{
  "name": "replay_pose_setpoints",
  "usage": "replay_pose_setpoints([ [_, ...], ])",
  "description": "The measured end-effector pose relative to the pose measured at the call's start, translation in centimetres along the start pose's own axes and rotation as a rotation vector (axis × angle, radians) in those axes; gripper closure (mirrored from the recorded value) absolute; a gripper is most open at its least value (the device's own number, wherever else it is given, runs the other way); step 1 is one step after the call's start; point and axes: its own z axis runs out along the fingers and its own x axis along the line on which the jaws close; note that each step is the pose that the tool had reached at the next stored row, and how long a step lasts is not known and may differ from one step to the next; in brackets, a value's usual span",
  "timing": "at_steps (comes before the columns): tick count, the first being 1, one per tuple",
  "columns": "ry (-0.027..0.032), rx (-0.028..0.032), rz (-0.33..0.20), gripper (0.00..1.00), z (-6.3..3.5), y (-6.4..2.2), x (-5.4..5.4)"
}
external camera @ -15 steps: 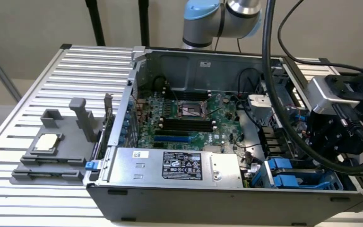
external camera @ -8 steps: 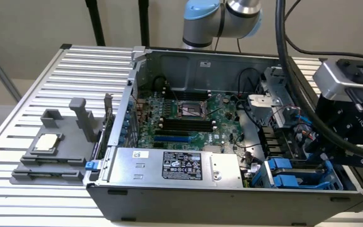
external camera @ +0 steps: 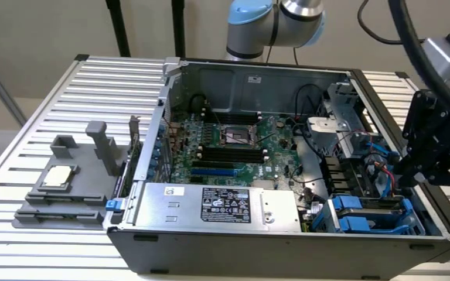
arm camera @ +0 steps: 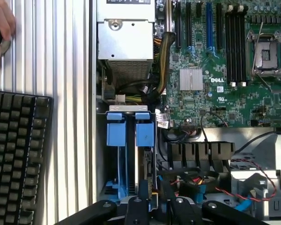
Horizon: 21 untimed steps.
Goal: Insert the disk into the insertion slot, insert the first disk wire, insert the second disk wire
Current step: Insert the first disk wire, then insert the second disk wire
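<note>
You seem to have the disk (arm camera: 145,161) seated in the slot (arm camera: 116,136) just ahead of your gripper (arm camera: 155,209), wires (arm camera: 242,205) apparently unplugged, grip untellable

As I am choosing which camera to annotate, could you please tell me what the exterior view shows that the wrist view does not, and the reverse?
Exterior view: the arm's blue-capped joint behind the computer case, and a grey fixture block on the slatted table at the exterior view's left.
Wrist view: a black keyboard and a person's hand beside the case.
Both: the green motherboard with its CPU socket, and the insertion slot with its blue tabs.
</note>
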Motion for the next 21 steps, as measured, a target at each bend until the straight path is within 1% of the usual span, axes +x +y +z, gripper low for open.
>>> replay_pose_setpoints([
  [2, -0.0002, 0.0000, 0.000, 0.75, -0.84, 0.21, 0.0],
  [3, 0.0000, 0.0000, 0.000, 0.75, -1.11, 0.39, 0.0],
  [5, -0.0001, 0.0000, 0.000, 0.75, -1.39, 0.85, 0.0],
  [8, -0.0002, 0.0000, 0.000, 0.75, -1.45, 1.66, -0.3],
  [10, -0.0001, 0.0000, 0.000, 0.75, -1.42, 2.07, -0.8],
  [15, 0.0002, 0.0000, 0.000, 0.75, -1.32, 2.18, -2.6],
  [17, 0.0029, 0.0003, 0.000, 0.73, -1.29, 2.21, -3.2],
  [18, 0.0054, 0.0005, 0.000, 0.66, -1.27, 2.22, -3.5],
  [20, 0.0123, 0.0008, 0.001, 0.66, -1.22, 2.18, -3.8],
  [21, 0.0181, 0.0011, 0.002, 0.66, -1.18, 2.13, -4.0],
])
